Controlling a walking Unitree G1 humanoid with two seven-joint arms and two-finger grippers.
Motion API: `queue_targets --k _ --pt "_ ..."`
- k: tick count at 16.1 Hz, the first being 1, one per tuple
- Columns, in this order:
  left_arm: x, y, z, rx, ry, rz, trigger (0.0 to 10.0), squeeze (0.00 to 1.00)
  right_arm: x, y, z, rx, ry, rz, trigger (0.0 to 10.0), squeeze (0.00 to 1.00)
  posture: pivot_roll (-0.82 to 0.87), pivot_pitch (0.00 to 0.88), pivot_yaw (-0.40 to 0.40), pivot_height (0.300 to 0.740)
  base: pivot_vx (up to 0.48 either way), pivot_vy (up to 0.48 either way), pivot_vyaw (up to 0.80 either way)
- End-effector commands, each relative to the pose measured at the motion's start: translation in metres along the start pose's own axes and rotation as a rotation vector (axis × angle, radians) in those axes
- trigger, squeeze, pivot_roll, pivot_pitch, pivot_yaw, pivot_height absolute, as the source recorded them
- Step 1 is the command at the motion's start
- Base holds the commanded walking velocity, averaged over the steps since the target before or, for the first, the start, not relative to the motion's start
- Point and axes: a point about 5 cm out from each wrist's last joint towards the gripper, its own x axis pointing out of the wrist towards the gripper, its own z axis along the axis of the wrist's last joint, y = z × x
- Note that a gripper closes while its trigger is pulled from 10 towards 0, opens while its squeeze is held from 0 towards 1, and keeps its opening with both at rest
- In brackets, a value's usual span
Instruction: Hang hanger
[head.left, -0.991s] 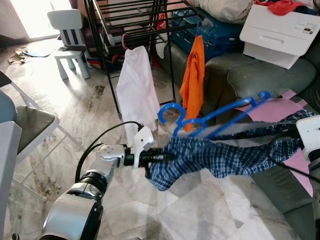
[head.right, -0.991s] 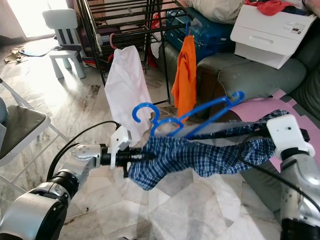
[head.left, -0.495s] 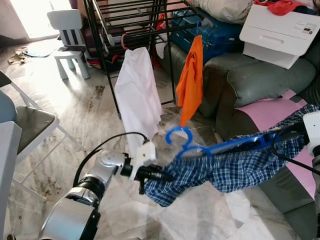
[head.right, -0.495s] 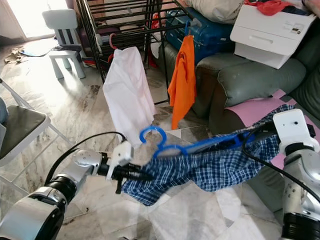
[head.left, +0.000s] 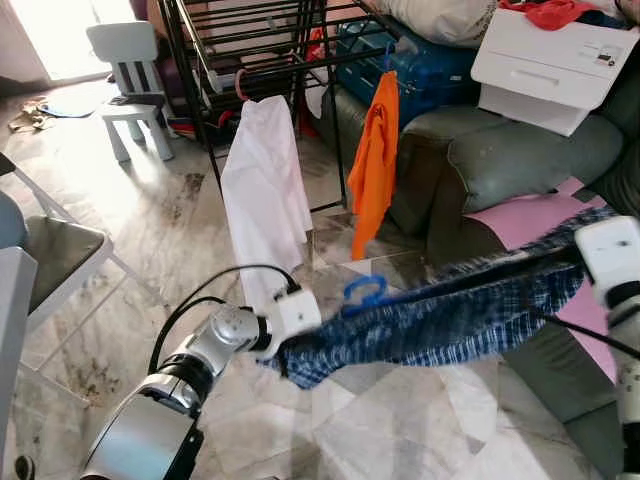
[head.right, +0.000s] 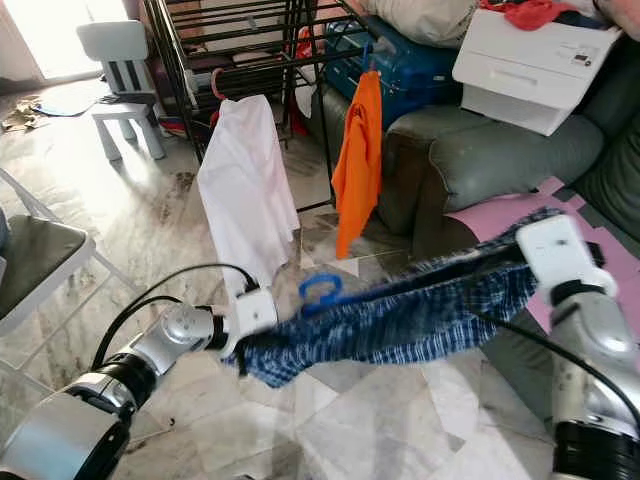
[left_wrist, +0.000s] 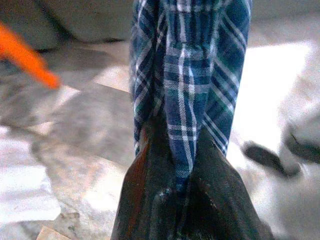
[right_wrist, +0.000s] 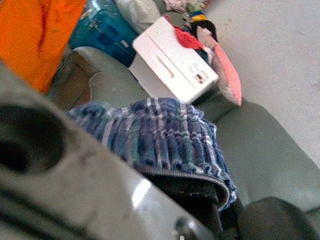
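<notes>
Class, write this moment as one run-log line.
left end effector: shut on plaid garment | right end effector: shut on garment | blue hanger: inside garment | drying rack: ahead

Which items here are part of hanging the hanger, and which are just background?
Job:
blue hanger
plaid garment
left hand, clamped on the garment
right hand
drying rack

Background:
white shirt
orange shirt
sofa
white chair
</notes>
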Motion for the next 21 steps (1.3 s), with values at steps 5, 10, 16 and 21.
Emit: queue_targets --k 5,10,16,21 --pt "-0.011 0.022 0.008 -0.133 -0.096 0.139 0.0 0.0 0.002 -0.006 0.006 -0.026 -0.026 -0.044 0.0 0.0 -0.04 0.0 0.03 0.74 0.0 0.0 0.0" --pt "0.002 0.023 0.011 -0.13 -0.003 0.335 0.0 0.0 0.002 0.045 -0.014 0.034 0.012 0.064 0.0 0.0 -0.05 0.0 0.031 0.74 0.0 0.0 0.0" --pt "0.02 0.015 0.029 -0.211 -0.058 0.366 0.0 0.0 -0.051 0.151 -0.059 0.022 0.195 0.66 0.0 0.0 -0.05 0.0 0.034 0.74 0.0 0.0 0.0" --pt "0.02 0.019 0.035 -0.243 -0.079 0.384 0.0 0.0 -0.099 0.15 -0.095 -0.113 0.398 0.868 0.0 0.0 -0.05 0.0 0.036 0.74 0.0 0.0 0.0"
